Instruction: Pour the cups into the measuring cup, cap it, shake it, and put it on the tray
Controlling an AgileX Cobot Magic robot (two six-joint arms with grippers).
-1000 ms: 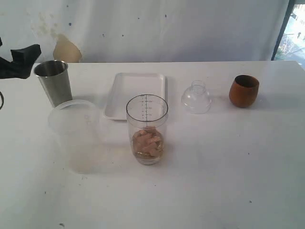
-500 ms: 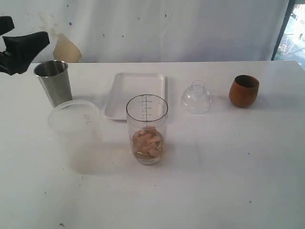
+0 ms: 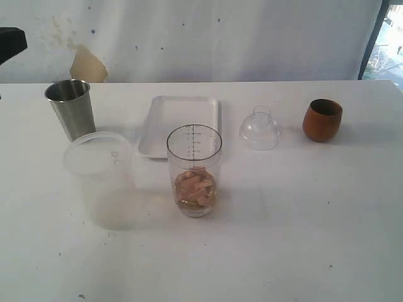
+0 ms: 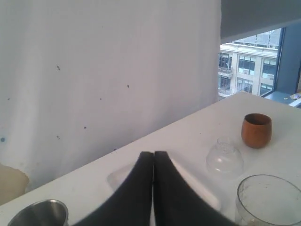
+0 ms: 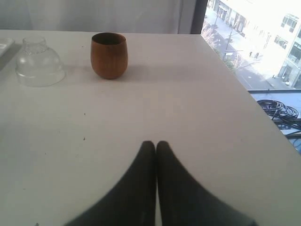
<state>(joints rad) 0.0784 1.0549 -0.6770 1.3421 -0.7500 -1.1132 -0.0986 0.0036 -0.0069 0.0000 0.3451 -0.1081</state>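
The measuring cup (image 3: 194, 170) stands at the table's middle, uncapped, with pinkish-brown pieces in its bottom; its rim (image 4: 268, 200) shows in the left wrist view. Behind it lies the white tray (image 3: 179, 124). The clear dome cap (image 3: 259, 129) rests right of the tray, also in view as the cap (image 5: 39, 62). The brown wooden cup (image 3: 322, 119) stands at the far right. The steel tumbler (image 3: 70, 108) stands upright at the back left. My left gripper (image 4: 154, 153) is shut and empty, raised off the table's left edge. My right gripper (image 5: 155, 143) is shut and empty, low over bare table short of the wooden cup (image 5: 108, 54).
A wide frosted plastic tub (image 3: 101, 176) stands just left of the measuring cup, in front of the tumbler. A white curtain hangs behind the table. The table's right edge (image 5: 254, 94) drops off toward a window.
The left gripper has risen and drawn back off the left edge of the exterior view, away from the steel tumbler, and its fingers have closed. Nothing on the table moved.
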